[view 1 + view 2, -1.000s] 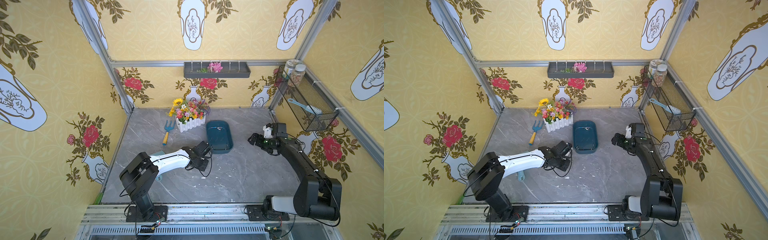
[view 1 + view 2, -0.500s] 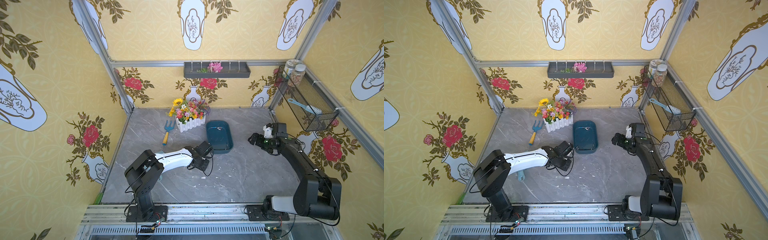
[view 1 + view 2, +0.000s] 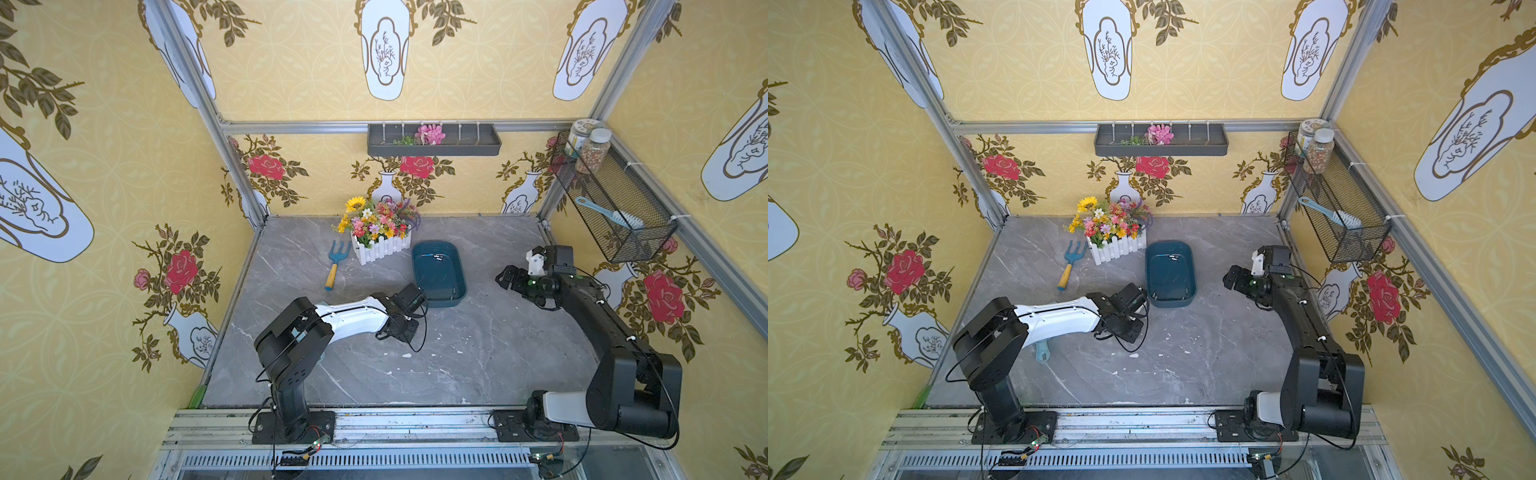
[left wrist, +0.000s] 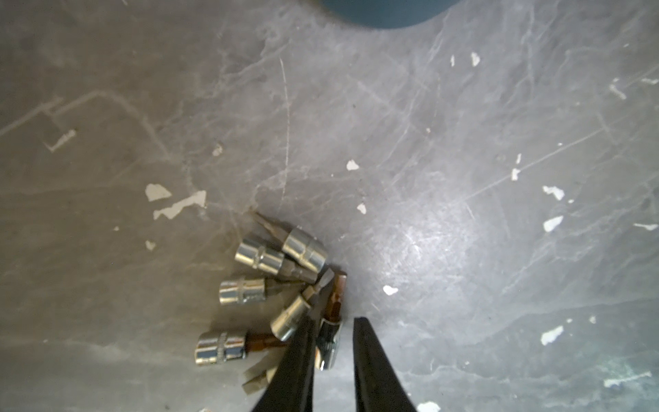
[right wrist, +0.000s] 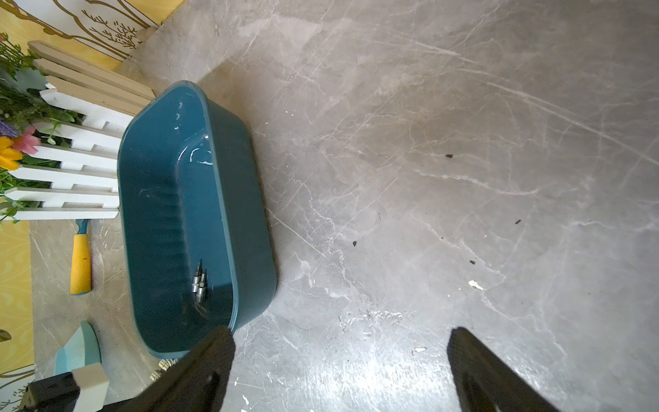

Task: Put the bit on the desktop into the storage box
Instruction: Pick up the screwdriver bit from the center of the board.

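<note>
Desktop: left tool, narrowly open, straddles one bit.

left wrist view: storage box cut by the frame edge, only a sliver of wall shows. left gripper fingers run out of frame. one finger covers part of the bit between them, can't tell if it's gripped. bit pile slightly blurred, and hidden under the gripper in both top views. pale blue scoop mostly under the left arm. right wrist view: right gripper fingers cropped, one hides the box's corner. bits in the box too small to type.
</note>
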### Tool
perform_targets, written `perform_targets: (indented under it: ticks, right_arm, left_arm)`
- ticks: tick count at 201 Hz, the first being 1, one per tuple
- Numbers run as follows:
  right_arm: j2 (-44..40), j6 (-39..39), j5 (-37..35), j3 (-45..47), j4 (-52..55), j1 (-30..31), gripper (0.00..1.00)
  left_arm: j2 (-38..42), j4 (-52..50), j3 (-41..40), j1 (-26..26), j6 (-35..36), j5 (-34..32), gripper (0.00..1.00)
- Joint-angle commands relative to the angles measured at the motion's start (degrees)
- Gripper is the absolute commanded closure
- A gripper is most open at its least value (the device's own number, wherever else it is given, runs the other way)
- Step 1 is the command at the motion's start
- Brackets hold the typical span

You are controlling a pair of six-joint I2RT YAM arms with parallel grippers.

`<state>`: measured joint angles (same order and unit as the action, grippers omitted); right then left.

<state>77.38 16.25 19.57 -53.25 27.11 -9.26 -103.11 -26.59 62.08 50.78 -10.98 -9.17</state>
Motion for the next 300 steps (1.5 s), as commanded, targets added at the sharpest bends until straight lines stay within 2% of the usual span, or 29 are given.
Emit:
perform_targets:
  ticks: [1,117,190,300]
  right_arm:
    - [0.2,-0.4,0.4,0.0,-1.2,-0.1,0.03]
    - [0.3,-0.3,0.9,0.0,-1.2,-0.5,0.03]
    - [0.1,-0.3,1.1,-0.1,-1.2,-0.8,0.03]
    - [-0.1,-0.3,1.1,0.1,-1.3,-1.0,0.03]
  left_arm:
    - [-0.7,0.3,0.1,0.0,0.3,0.8,0.77]
    - [-2.5,-2.6,0.8,0.8,-0.8,-0.3,0.78]
    - [-4.6,-4.0,2.8,2.6,-1.1,-2.3,0.85]
    - [-0.2,-2.1,3.0,2.7,-0.7,0.6,0.88]
